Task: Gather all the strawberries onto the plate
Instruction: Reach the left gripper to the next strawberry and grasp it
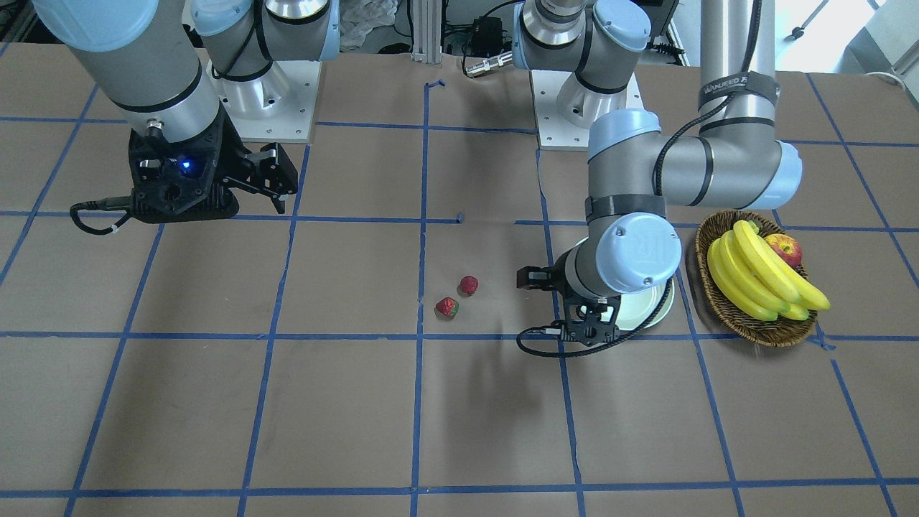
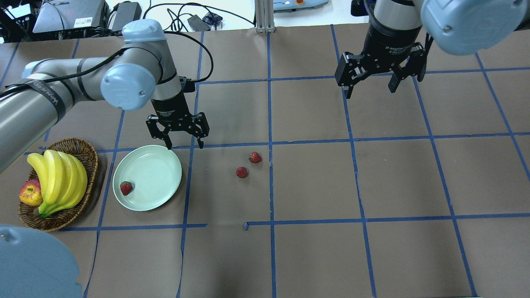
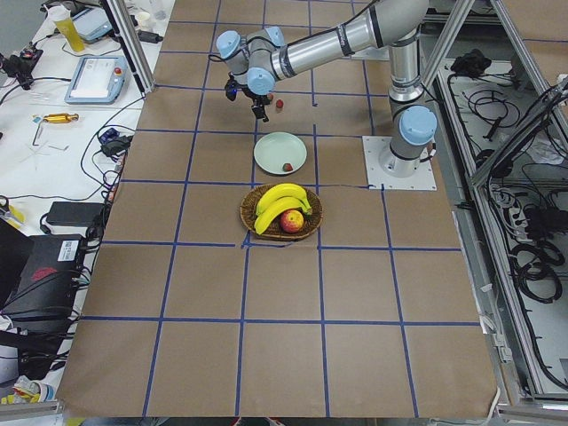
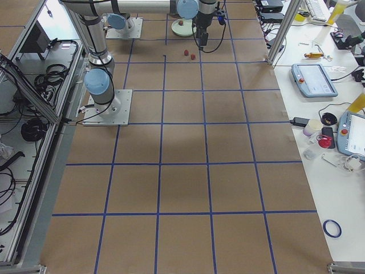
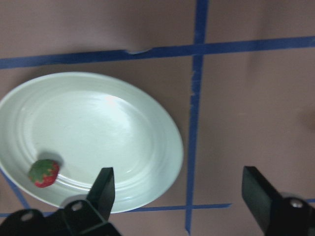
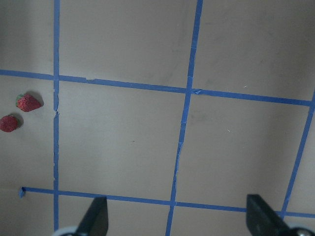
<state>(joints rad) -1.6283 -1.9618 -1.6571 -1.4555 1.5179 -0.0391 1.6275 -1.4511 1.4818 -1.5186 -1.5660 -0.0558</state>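
1st strawberry point(image 2: 126, 188): in plate point(image 2: 155, 165), near rim. 2nd strawberry point(image 2: 242, 172) & 3rd strawberry point(image 2: 255, 157): close together on tabletop point(image 2: 314, 186), well apart from plate. Left end effector point(image 2: 185, 145): jaws spread wide, empty, above plate's edge. Right end effector point(image 2: 369, 92): jaws spread wide, empty, off to side. Est. 1 of 3 done, 2 left

The brown-paper table point(image 2: 372, 182), gridded with blue tape point(image 2: 270, 120), carries a wicker basket point(image 2: 92, 159) at the overhead view's left edge and a mint-green plate point(image 2: 153, 171) just beside it. Near centre lies a strawberry point(image 2: 255, 157), with a second strawberry point(image 2: 242, 172) close by.
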